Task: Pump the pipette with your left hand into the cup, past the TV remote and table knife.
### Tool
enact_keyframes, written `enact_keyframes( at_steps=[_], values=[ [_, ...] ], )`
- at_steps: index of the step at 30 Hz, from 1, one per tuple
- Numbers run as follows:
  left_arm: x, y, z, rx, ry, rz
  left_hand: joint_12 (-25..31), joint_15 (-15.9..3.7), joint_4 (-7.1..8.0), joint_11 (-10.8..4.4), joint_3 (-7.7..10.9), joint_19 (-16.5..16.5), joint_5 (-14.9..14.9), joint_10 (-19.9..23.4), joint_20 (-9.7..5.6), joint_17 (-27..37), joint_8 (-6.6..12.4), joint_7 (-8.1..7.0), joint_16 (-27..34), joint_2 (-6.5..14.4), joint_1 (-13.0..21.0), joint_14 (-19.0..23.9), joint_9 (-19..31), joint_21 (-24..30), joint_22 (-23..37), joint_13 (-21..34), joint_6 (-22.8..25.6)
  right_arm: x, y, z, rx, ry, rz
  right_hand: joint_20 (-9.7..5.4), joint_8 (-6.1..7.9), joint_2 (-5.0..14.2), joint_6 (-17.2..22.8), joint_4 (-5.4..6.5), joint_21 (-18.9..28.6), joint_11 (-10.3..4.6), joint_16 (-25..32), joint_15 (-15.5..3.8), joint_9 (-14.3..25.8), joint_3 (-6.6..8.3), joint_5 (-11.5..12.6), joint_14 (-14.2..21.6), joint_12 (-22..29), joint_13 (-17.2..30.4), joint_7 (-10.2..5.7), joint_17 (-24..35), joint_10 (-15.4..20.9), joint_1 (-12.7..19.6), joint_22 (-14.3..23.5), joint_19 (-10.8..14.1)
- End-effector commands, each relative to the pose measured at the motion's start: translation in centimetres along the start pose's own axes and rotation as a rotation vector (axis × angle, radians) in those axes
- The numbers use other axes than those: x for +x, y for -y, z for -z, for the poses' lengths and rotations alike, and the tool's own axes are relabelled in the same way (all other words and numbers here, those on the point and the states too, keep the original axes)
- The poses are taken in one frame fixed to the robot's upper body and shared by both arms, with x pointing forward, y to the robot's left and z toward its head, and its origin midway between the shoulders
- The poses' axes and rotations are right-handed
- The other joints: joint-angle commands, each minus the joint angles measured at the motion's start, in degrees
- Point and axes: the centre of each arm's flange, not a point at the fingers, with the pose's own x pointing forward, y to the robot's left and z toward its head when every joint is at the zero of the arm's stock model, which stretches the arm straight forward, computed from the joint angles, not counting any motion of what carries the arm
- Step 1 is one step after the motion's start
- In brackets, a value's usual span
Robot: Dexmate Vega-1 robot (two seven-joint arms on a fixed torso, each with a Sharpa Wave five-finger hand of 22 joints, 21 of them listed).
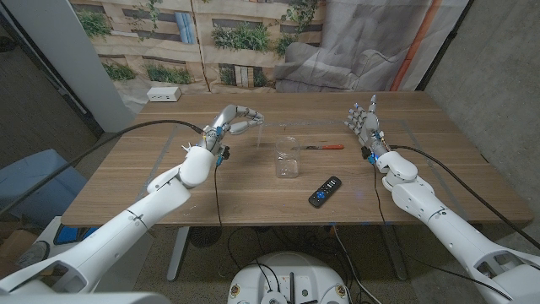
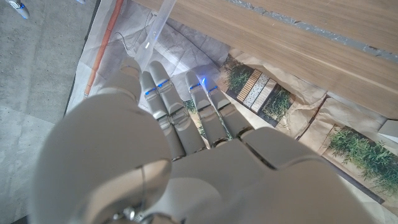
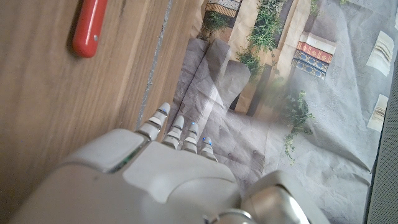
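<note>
My left hand [image 1: 235, 121] is raised over the table, to the left of and a little behind the clear cup [image 1: 288, 159]. In the left wrist view its fingers [image 2: 186, 118] close around a clear pipette [image 2: 157, 28] that sticks out past the fingertips. The table knife [image 1: 325, 147], with its red handle [image 3: 90, 28], lies just right of the cup. The black TV remote [image 1: 325, 192] lies in front of the cup, nearer the table's front edge. My right hand [image 1: 364, 125] stands upright at the right with fingers apart, holding nothing.
A white box [image 1: 164, 95] sits at the table's far left corner. Black cables run along both arms. A printed backdrop and grey sheets hang behind the wooden table [image 1: 253, 194].
</note>
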Motion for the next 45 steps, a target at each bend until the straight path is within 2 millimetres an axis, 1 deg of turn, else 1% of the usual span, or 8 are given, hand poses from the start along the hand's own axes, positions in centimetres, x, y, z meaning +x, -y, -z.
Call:
enact_keyframes(
  at_steps=[1, 7, 15, 18, 23, 27, 32, 45],
  values=[
    [0.3, -0.7, -1.3, 0.06, 0.036, -0.008, 0.4, -8.4, -0.39, -0.07, 0.32, 0.2, 0.3, 0.6, -1.69, 0.2, 0.54, 0.02, 0.4, 0.6, 0.2, 0.4, 0.1, -0.2, 0.1, 0.1, 1.0, 0.0, 0.0, 0.0, 0.0, 0.0, 0.0, 0.09, 0.41, 3.31, 0.2, 0.02, 0.2, -0.17, 0.4, -4.85, 0.2, -0.38, 0.3, -0.3, 0.2, 0.2, -0.53, 0.3, -0.1, 0.0, 0.3, 0.3],
    [0.2, -1.2, -1.7, 0.095, 0.056, -0.017, 0.8, -8.56, -0.79, -0.13, 0.71, 0.5, 0.4, 1.6, -1.85, 0.3, 0.84, 0.08, 0.6, 1.2, 0.8, 1.0, 0.0, -0.1, 0.1, 0.2, 1.9, 0.0, 0.0, 0.0, 0.0, 0.0, 0.0, 0.08, 0.39, 3.31, 0.2, 0.02, 0.2, -0.13, 0.3, -4.81, 0.2, -0.38, 0.3, -0.3, 0.1, 0.2, -0.54, 0.3, -0.2, 0.0, 0.3, 0.3],
    [0.3, -2.0, -2.4, 0.207, 0.087, -0.012, 0.9, -8.39, -0.93, -0.17, 0.78, 0.6, 0.4, 1.9, -1.92, 0.3, 0.84, 0.13, 0.6, 1.3, 0.9, 1.2, 0.0, -0.1, 0.1, 0.2, 2.0, 0.0, 0.0, 0.0, 0.0, 0.0, 0.0, 0.11, 0.4, 3.33, 0.2, 0.03, 0.2, -0.08, 0.4, -4.85, 0.2, -0.37, 0.3, -0.3, 0.3, 0.2, -0.51, 0.3, 0.3, 0.0, 0.3, 0.3],
    [0.3, -2.4, -2.6, 0.242, 0.08, -0.003, 0.9, -8.4, -0.98, -0.16, 0.85, 0.6, 0.4, 2.0, -1.95, 0.2, 0.84, 0.13, 0.6, 1.3, 0.9, 1.1, 0.0, -0.1, 0.1, 0.2, 2.0, 0.0, 0.0, 0.0, 0.0, 0.0, 0.0, 0.1, 0.4, 3.33, 0.2, 0.03, 0.2, -0.43, 0.3, -4.83, 0.2, -0.37, 0.3, -0.3, 0.2, 0.2, -0.49, 0.3, 0.1, 0.0, 0.3, 0.3],
    [0.3, -2.7, -2.7, 0.295, 0.069, 0.017, 0.9, -8.33, -1.04, -0.16, 0.85, 0.7, 0.3, 1.9, -2.0, 0.2, 0.74, 0.12, 0.4, 1.2, 0.8, 1.0, 0.0, -0.1, 0.1, 0.2, 1.8, 0.0, 0.0, 0.0, 0.0, 0.0, 0.0, 0.12, 0.39, 3.31, 0.2, 0.03, 0.2, -0.14, 0.3, -4.82, 0.2, -0.38, 0.3, -0.3, 0.2, 0.2, -0.51, 0.3, 0.0, 0.0, 0.3, 0.3],
    [0.3, -2.9, -2.6, 0.345, 0.056, 0.039, 0.8, -8.22, -1.01, -0.16, 0.85, 0.7, 0.3, 1.7, -2.0, 0.2, 0.62, 0.08, 0.4, 1.1, 0.7, 1.0, 0.0, -0.1, 0.1, 0.2, 1.6, 0.0, 0.0, 0.0, 0.0, 0.0, 0.0, 0.08, 0.38, 3.31, 0.1, 0.03, 0.2, -0.51, 0.3, -4.82, 0.2, -0.38, 0.3, -0.3, 0.2, 0.2, -0.53, 0.3, 0.0, 0.0, 0.3, 0.3],
    [0.2, -3.2, -2.3, 0.394, 0.041, 0.06, 0.6, -8.2, -1.01, -0.16, 0.91, 0.6, 0.3, 1.4, -2.03, 0.1, 0.48, -0.03, 0.2, 1.1, 0.5, 0.8, 0.0, -0.1, 0.1, 0.1, 1.3, 0.0, 0.0, 0.0, 0.0, 0.0, 0.0, 0.07, 0.37, 3.32, 0.1, 0.03, 0.2, 0.02, 0.4, -4.86, 0.2, -0.38, 0.3, -0.3, 0.3, 0.2, -0.5, 0.3, 0.2, 0.0, 0.3, 0.3],
    [-0.2, -4.7, -1.1, 0.454, -0.002, 0.068, 0.4, -8.17, -1.1, -0.19, 1.08, 0.3, 0.3, 0.8, -2.15, 0.0, 0.39, 0.0, 0.0, 1.0, 0.4, 0.3, 0.0, -0.3, 0.1, 0.1, 1.1, 0.0, 0.0, 0.0, 0.0, 0.0, 0.0, 0.11, 0.37, 3.31, 0.1, 0.03, 0.2, -0.1, 0.4, -4.75, 0.2, -0.38, 0.3, -0.3, 0.1, 0.2, -0.54, 0.3, -0.2, 0.0, 0.3, 0.3]
  ],
)
